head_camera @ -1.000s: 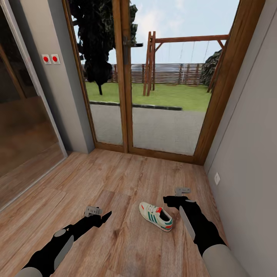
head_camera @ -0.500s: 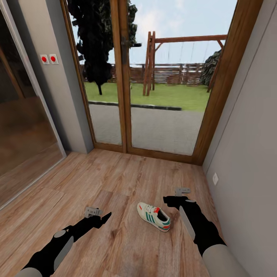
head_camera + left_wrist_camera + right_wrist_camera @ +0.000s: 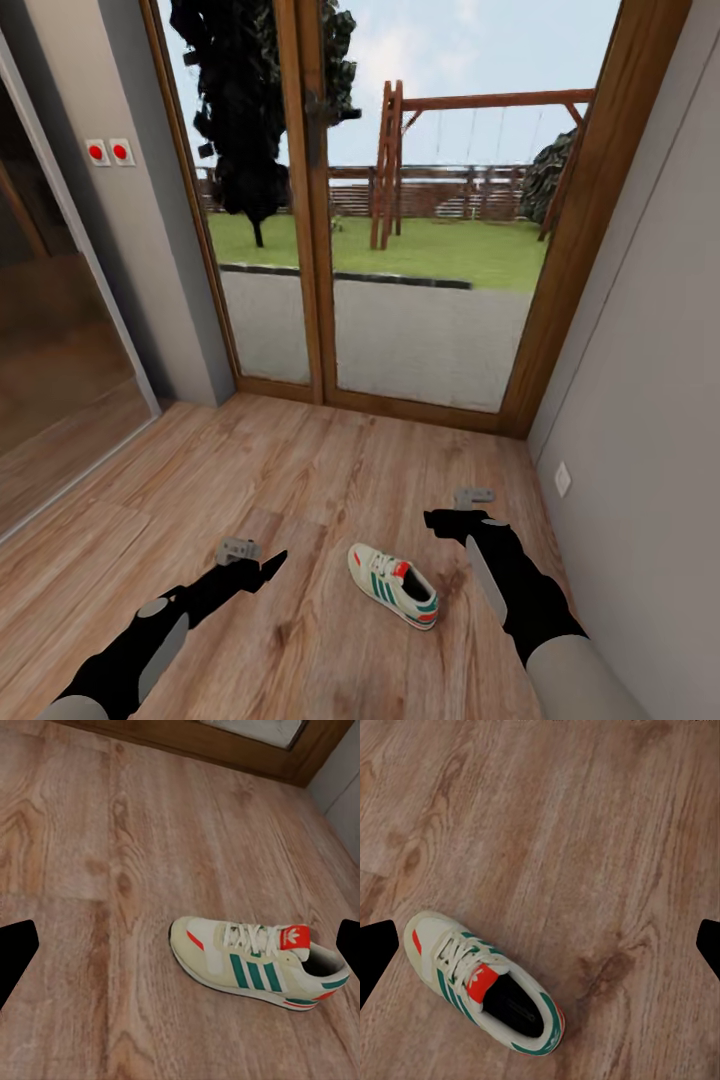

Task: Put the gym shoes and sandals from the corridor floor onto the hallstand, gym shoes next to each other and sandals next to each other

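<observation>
I've got one gym shoe point(image 3: 393, 585) lying upright on its sole on the wooden floor point(image 3: 300, 470), between my two arms, toe pointing away toward the left, heel nearer the right arm. It's white with green side stripes and a red tongue patch. It also shows from the left wrist point(image 3: 255, 964) and from the right wrist point(image 3: 484, 982), sitting alone on the planks, nothing touching it.

My left gripper point(image 3: 240, 550) hangs over the floor to the left of the shoe, apart from it, jaws spread wide, nothing in them. Two black fingertips sit at the frame edges in the left wrist view. My right gripper point(image 3: 473, 495) hangs beyond and to the right of the shoe, also spread wide and empty; two fingertips show at the edges of its wrist view.

Ahead is a wood-framed glass door point(image 3: 320, 200), grey wall point(image 3: 640, 400) on my right with a white socket point(image 3: 563, 479), two red buttons point(image 3: 109, 152) on the left wall.
</observation>
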You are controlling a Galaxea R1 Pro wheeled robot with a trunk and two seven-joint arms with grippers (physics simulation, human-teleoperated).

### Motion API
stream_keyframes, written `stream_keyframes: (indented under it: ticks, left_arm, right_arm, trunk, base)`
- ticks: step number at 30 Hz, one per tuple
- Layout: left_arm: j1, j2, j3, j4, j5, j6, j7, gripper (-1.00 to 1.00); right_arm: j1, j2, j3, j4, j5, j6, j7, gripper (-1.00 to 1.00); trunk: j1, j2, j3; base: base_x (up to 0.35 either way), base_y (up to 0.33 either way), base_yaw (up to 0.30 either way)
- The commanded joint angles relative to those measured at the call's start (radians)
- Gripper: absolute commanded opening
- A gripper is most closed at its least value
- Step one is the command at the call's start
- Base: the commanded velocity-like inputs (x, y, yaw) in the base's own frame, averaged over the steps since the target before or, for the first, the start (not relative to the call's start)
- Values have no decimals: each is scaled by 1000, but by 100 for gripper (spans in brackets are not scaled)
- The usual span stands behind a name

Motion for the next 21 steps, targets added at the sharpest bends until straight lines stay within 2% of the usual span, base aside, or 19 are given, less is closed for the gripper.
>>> stream_keyframes:
  ticks: [1, 5, 15, 18, 21]
  left_arm:
    - [-1, 1, 6, 1, 6, -6, 1, 100]
    - [-1, 1, 34, 1, 6, -6, 0, 100]
    - [-1, 1, 40, 1, 6, -6, -1, 100]
    - [-6, 4, 57, -16, 4, 11, 6, 100]
    - [-3, 4, 50, -19, 6, 10, 4, 100]
  right_arm:
    - [0, -1, 2, -1, -8, 4, -7, 100]
    - [0, -1, 2, -1, -8, 4, -7, 100]
    - [0, 2, 3, -2, -8, 4, -7, 100]
    - [-5, -1, 17, 15, 9, -7, 10, 100]
    - [-6, -1, 13, 30, 25, -7, 27, 100]
  trunk:
    - [0, 0, -1]
    - [0, 0, -1]
    - [0, 0, -1]
    - [0, 0, -1]
    - [0, 0, -1]
  base:
    - [38, -11, 0]
    - [78, -5, 0]
    - [63, 0, 0]
    - [0, 0, 0]
    - [0, 0, 0]
